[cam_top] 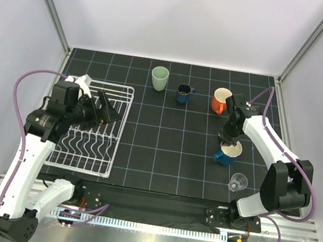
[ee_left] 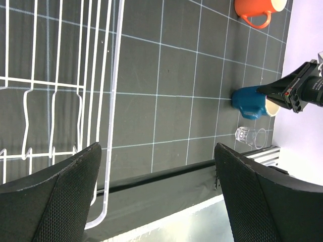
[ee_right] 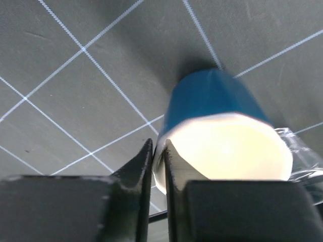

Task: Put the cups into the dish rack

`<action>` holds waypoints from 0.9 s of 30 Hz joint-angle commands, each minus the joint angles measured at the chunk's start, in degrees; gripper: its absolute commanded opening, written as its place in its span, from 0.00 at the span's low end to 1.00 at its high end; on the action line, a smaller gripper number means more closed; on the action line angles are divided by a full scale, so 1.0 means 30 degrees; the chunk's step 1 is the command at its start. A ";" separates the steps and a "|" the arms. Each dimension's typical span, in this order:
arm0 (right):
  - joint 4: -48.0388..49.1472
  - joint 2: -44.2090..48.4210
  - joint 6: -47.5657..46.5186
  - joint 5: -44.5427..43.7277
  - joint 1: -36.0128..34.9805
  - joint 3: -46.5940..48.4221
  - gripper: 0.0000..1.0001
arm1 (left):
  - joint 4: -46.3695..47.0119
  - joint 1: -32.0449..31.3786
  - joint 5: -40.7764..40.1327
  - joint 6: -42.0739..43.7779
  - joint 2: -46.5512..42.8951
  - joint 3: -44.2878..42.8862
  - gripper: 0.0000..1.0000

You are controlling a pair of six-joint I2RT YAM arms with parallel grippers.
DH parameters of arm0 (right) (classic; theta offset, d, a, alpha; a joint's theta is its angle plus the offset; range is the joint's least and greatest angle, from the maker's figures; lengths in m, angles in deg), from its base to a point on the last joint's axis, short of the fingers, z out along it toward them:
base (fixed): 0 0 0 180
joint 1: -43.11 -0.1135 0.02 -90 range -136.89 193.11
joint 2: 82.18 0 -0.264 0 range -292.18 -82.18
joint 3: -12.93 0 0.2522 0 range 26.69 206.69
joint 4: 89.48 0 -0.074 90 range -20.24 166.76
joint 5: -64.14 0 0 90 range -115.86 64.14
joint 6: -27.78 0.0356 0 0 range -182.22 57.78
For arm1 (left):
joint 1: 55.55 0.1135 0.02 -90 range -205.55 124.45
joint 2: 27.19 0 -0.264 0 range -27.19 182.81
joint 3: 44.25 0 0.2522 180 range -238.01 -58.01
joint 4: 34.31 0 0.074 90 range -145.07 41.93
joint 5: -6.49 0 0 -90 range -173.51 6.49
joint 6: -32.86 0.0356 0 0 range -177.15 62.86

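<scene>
Pinching rim wall of lighter blue mug [ee_right: 212, 101] with right gripper [cam_top: 230, 142], jaws nearly together, mouth up, near-right on mat just beside clear glass [cam_top: 237, 182]. Needs hauling left to dish rack [cam_top: 93, 147], well apart across mat. Hovering over rack with left gripper [cam_top: 104, 111], spread wide, holding nothing.

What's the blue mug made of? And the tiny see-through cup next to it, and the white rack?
Blue mug: probably glazed ceramic, with a smooth blue outside, a cream inside and a thick rim.
Small clear glass: glass or clear plastic; you can see straight through it.
Dish rack: thin bent wire, likely metal with a glossy white coating.
</scene>
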 commanded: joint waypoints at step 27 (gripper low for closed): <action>2.0659 0.9156 0.3490 1.6986 -0.0064 0.0068 0.04 | 1.4608 -0.4760 0.7129 -0.9897 0.3627 0.0344 0.90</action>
